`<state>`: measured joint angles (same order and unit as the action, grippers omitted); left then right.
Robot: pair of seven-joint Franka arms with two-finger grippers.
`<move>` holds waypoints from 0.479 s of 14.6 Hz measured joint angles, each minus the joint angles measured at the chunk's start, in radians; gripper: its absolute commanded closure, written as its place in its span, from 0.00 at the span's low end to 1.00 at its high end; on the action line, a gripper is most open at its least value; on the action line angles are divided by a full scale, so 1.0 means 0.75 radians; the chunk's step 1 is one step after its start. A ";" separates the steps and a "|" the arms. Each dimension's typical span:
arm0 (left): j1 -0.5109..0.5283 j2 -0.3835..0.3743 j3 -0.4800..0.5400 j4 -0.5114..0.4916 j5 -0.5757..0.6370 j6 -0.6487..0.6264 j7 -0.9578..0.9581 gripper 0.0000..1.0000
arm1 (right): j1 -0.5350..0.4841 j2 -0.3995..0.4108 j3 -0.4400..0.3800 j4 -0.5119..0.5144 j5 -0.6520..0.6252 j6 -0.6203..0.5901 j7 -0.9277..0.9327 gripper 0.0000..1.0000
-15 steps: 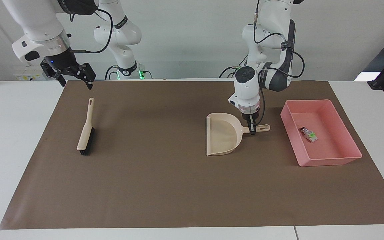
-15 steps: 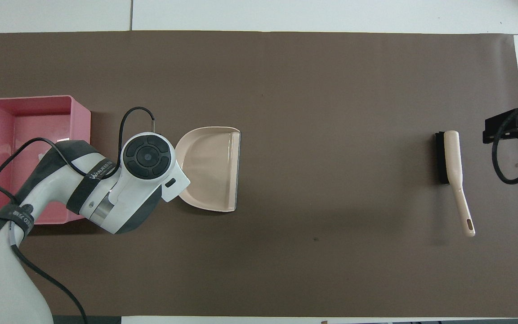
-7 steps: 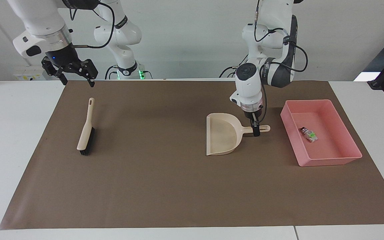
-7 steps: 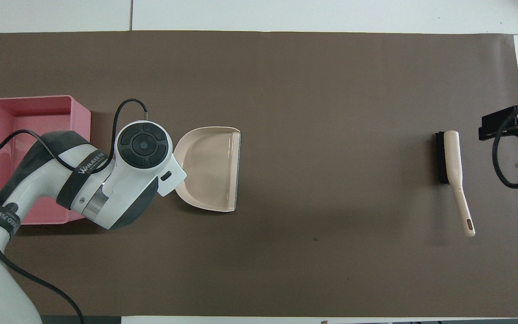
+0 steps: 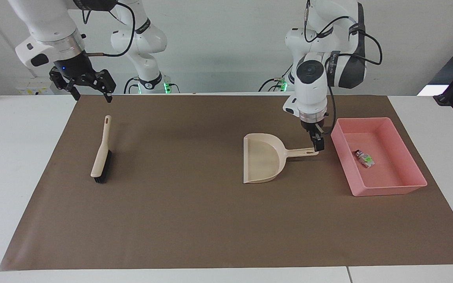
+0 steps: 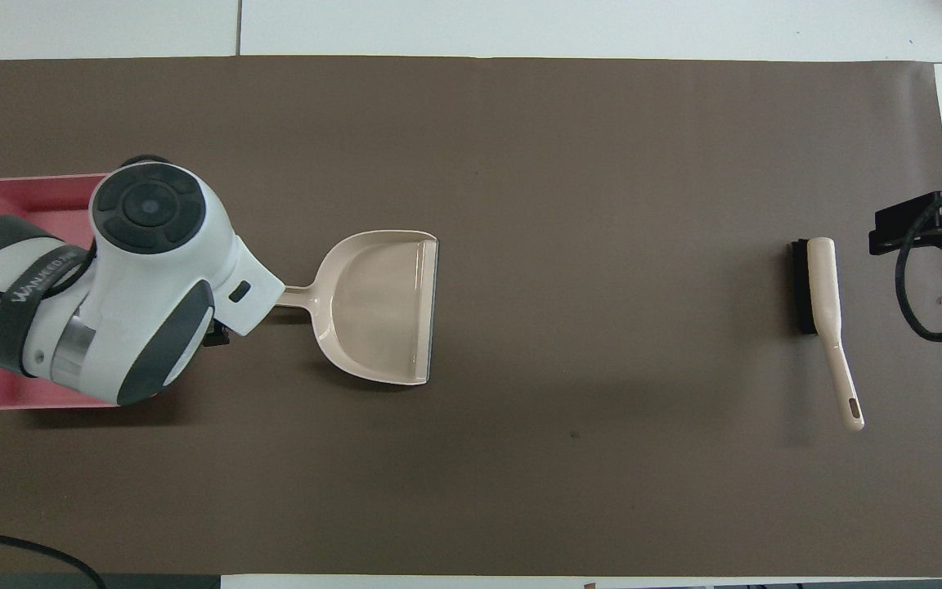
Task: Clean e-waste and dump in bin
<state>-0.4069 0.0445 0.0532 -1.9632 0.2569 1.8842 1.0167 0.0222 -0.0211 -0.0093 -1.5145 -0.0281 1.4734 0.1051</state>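
We judged the e-waste [image 5: 364, 158], lying in the bin [image 5: 387, 190], light and rigid, best scooped; left gripper [image 5: 317, 143] over the dustpan [image 5: 262, 163] handle and right gripper [image 5: 89, 87] both released.

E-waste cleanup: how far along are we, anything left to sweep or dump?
Looks nearly finished. The e-waste lies in the pink bin; no bits show on the mat. The dustpan and brush rest on the mat, neither held. The left hand hangs open above the dustpan handle's end; the right hand waits open, raised above the brush. Only parking the arms seems left.
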 measured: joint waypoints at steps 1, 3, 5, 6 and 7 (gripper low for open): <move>0.058 -0.011 0.003 0.000 -0.039 -0.011 0.000 0.01 | -0.001 0.001 0.000 0.000 0.000 0.000 0.001 0.00; 0.165 -0.026 0.009 0.000 -0.086 -0.027 0.001 0.01 | -0.003 0.002 0.000 0.000 0.001 -0.006 0.001 0.00; 0.257 -0.039 0.012 0.000 -0.123 -0.040 0.000 0.01 | -0.003 0.002 0.000 0.000 0.004 -0.028 0.001 0.00; 0.303 -0.046 0.013 0.000 -0.132 -0.043 -0.010 0.01 | -0.003 0.001 0.000 0.000 0.010 -0.030 0.003 0.00; 0.347 -0.053 0.014 0.001 -0.136 -0.043 -0.037 0.01 | -0.003 0.001 -0.001 0.000 0.018 -0.030 0.005 0.00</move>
<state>-0.1468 0.0050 0.0636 -1.9623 0.1548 1.8520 0.9892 0.0200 -0.0200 -0.0098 -1.5143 -0.0144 1.4510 0.1088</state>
